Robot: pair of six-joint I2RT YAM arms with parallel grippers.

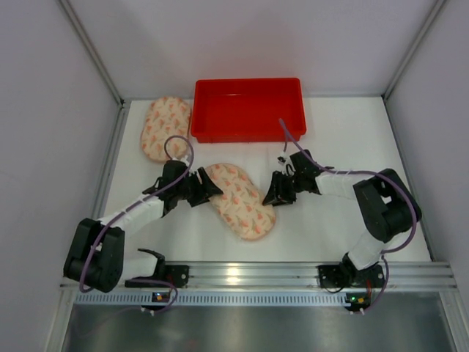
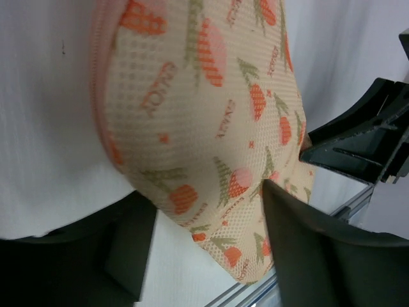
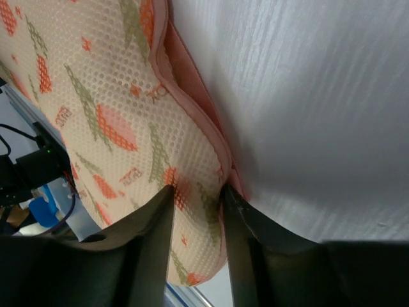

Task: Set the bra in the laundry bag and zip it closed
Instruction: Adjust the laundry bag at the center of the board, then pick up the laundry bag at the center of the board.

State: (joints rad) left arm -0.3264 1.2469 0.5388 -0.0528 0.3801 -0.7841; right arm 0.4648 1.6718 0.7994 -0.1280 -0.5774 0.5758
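A cream mesh laundry bag [image 1: 240,201] with an orange and green print lies in the middle of the table, its pink zip trim [image 3: 192,83] along one edge. The bra is hidden. My left gripper [image 1: 212,188] is open at the bag's far left end, and in the left wrist view [image 2: 204,214] its jaws straddle the bag's end [image 2: 211,115]. My right gripper [image 1: 272,196] is at the bag's right edge. In the right wrist view [image 3: 197,192] its fingers [image 3: 255,243] are parted at the bag's rim beside the zip trim.
A red tray [image 1: 248,82] stands at the back centre. A second printed mesh piece [image 1: 165,126] lies at the back left next to the tray. White walls close in both sides. A metal rail [image 1: 293,273] runs along the near edge.
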